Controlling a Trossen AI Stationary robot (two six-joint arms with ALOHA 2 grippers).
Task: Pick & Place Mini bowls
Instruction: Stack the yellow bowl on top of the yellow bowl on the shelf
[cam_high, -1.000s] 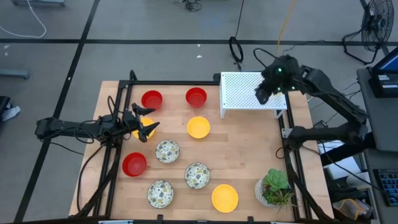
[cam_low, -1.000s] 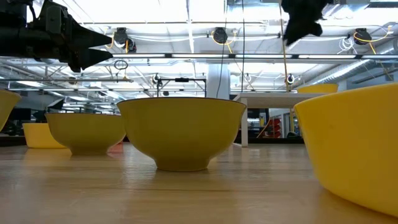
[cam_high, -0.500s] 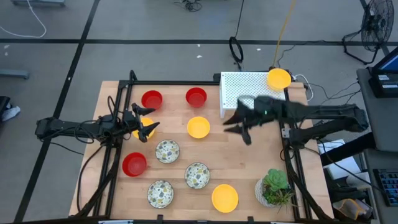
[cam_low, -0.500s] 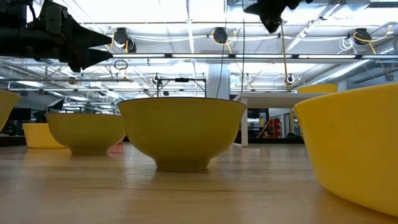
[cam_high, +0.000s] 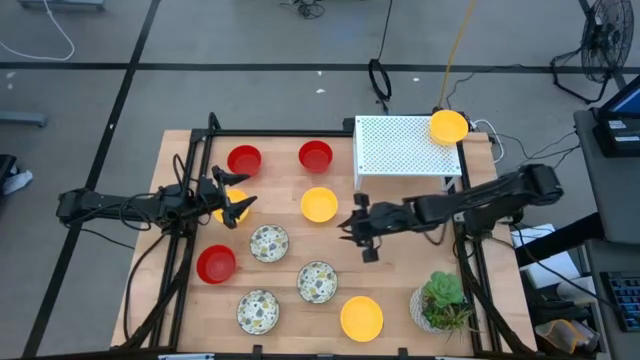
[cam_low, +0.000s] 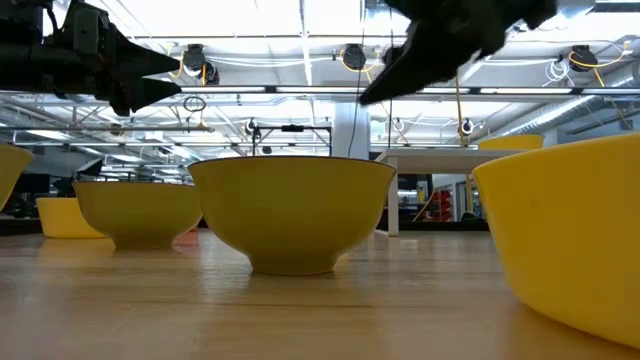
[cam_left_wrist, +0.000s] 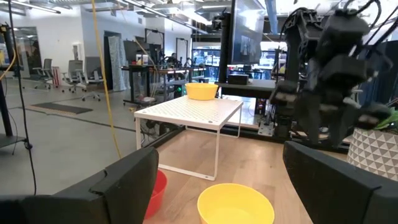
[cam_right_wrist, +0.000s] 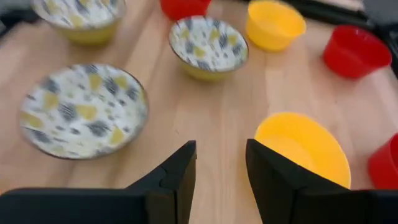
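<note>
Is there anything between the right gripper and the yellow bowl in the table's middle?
No: in the high view only bare wood separates the right gripper from the yellow bowl.

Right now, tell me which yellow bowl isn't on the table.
The yellow bowl on the white rack, at its far right corner. The other yellow bowls sit on the wood.

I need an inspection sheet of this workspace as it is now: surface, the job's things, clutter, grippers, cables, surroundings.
Surface: wooden table, no spill seen.
Job's things: yellow bowl on the white rack; on the table three red bowls, three yellow, three speckled bowls.
Clutter: potted plant at a table corner.
Grippers: left gripper open above a yellow bowl; right gripper empty, slightly open, above bare table.
Cables: black loop and a yellow cable on the floor.
Surroundings: fan, laptop; no person seen.
</note>
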